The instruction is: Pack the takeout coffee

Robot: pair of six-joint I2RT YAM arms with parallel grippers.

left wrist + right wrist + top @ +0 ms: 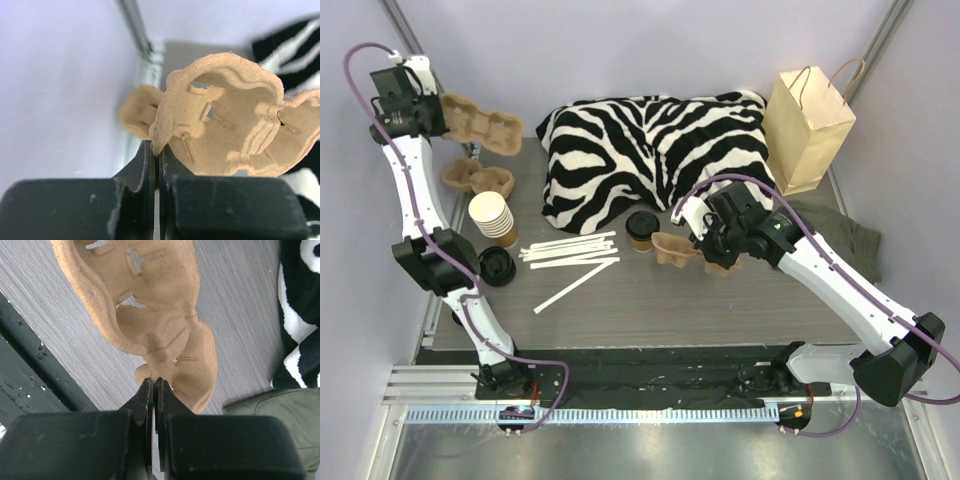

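Observation:
The takeout coffee (642,229), a brown paper cup with a black lid, stands upright mid-table at the zebra cloth's front edge; it shows in neither wrist view. My right gripper (708,252) is shut on the edge of a pulp cup carrier (675,247) held in the air just right of the coffee; the right wrist view shows the jaws (155,382) pinching that carrier's rim (150,305). My left gripper (438,118) is raised at the back left, shut on the rim of a second pulp carrier (482,124); the left wrist view shows this grip (157,150) on the carrier (225,125).
A third carrier (480,180) lies back left. A stack of lidless cups (492,216), loose black lids (497,266) and white stir sticks (570,255) lie front left. A zebra cloth (650,150), a kraft paper bag (807,125) and a green cloth (840,235) lie at the back and right.

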